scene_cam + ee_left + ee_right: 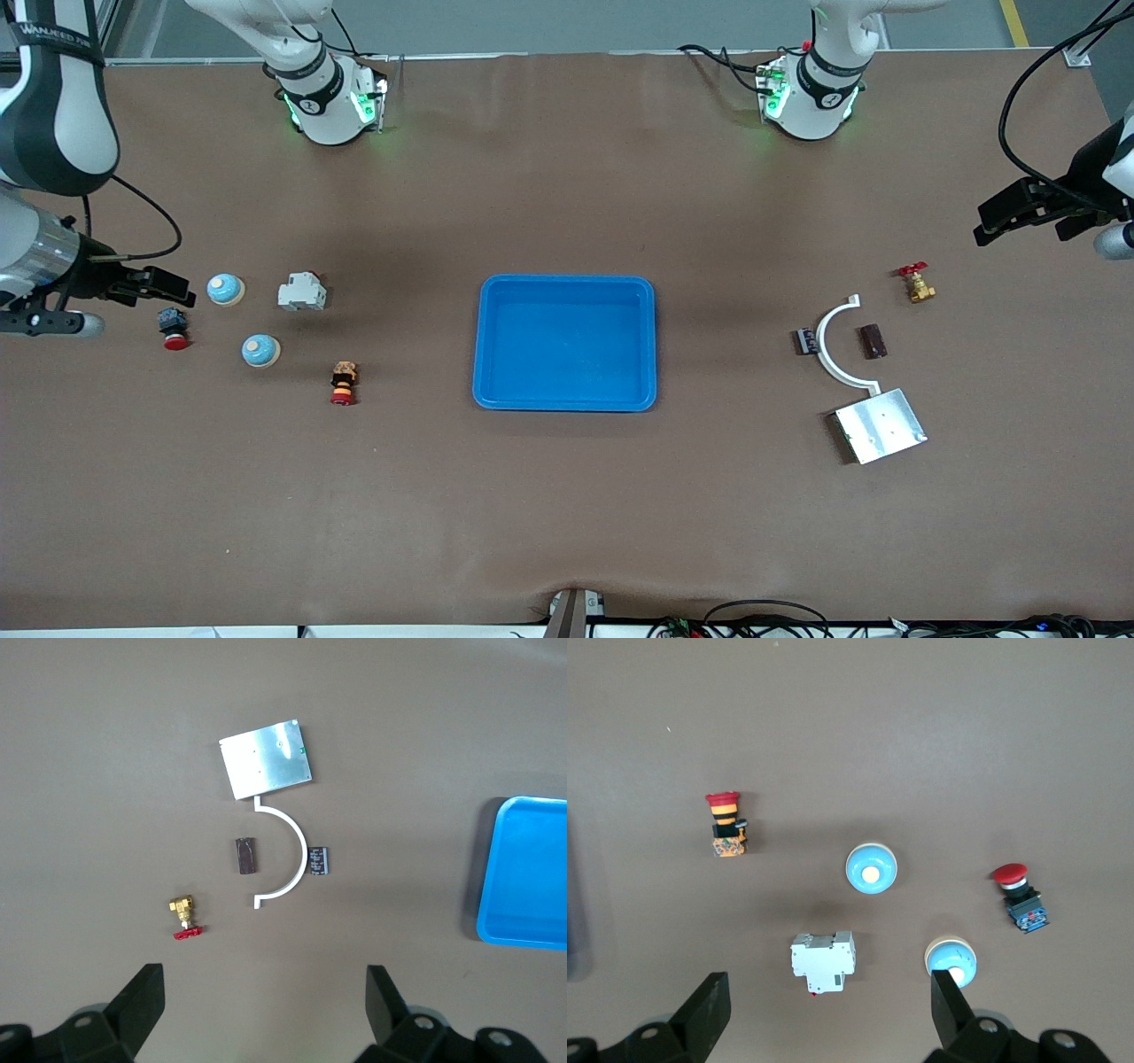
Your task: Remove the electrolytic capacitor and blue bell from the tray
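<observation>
Two blue dome bells lie toward the right arm's end of the table: one [225, 289] [951, 960] beside a white breaker, the other [260, 351] [872, 868] nearer the front camera. A small black cylindrical capacitor [806, 340] [319, 860] lies toward the left arm's end, against a white arc piece. A blue tray [496, 390] [496, 904] sits at the table's middle. My right gripper [164, 285] [828, 992] is open and empty, up over the table beside the bells. My left gripper [1001, 217] [264, 992] is open and empty, up over the table's end near a brass valve.
Near the bells: a white breaker [301, 292], a red push button [174, 330], a striped stop button [344, 383]. Near the capacitor: a white arc piece [828, 350], a brown block [872, 340], a metal plate [880, 425], a brass valve [918, 283].
</observation>
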### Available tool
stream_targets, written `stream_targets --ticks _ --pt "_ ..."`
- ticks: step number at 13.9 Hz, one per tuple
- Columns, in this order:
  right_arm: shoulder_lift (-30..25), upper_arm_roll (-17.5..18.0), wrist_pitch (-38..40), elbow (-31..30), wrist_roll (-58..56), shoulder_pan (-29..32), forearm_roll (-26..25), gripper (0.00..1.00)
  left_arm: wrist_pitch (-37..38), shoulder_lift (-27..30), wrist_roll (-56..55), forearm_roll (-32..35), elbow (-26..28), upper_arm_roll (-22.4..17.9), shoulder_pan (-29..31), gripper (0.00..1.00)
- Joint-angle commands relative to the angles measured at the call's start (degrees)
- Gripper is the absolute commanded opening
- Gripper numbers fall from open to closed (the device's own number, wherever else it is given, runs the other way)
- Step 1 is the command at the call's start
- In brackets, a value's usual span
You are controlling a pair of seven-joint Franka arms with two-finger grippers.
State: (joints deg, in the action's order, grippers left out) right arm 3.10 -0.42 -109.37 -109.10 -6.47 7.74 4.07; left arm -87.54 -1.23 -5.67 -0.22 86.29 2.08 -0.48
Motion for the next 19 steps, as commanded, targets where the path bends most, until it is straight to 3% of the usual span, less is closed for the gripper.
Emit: stream_targets --ticks 1,5,11,14,19 --pt "-0.28 0.77 2.32 3.45 1.11 0.52 -1.25 1.0 0.35 0.61 0.13 -1.01 0.54 -0.06 0.22 1.0" --pt "0.24 0.86 2.41 8.37 0.75 -0.27 -5.56 1.0 0.35 0.61 0.13 -1.01 0.54 -0.06 0.22 1.0" --pt "0.42 0.69 4.25 11.19 1.28 0.08 -4.69 1.0 0.35 0.61 0.13 -1.01 0.54 -0.06 0.22 1.0" --pt "0.51 0.69 10.22 14.79 4.16 -0.09 -4.07 1.0 0.35 0.61 0.13 -1.01 0.54 -0.06 0.22 1.0" --pt "0.51 0.86 13.74 18.3 4.88 -0.27 -3.89 1.0 0.35 0.61 0.13 -1.01 0.54 -0.06 0.22 1.0"
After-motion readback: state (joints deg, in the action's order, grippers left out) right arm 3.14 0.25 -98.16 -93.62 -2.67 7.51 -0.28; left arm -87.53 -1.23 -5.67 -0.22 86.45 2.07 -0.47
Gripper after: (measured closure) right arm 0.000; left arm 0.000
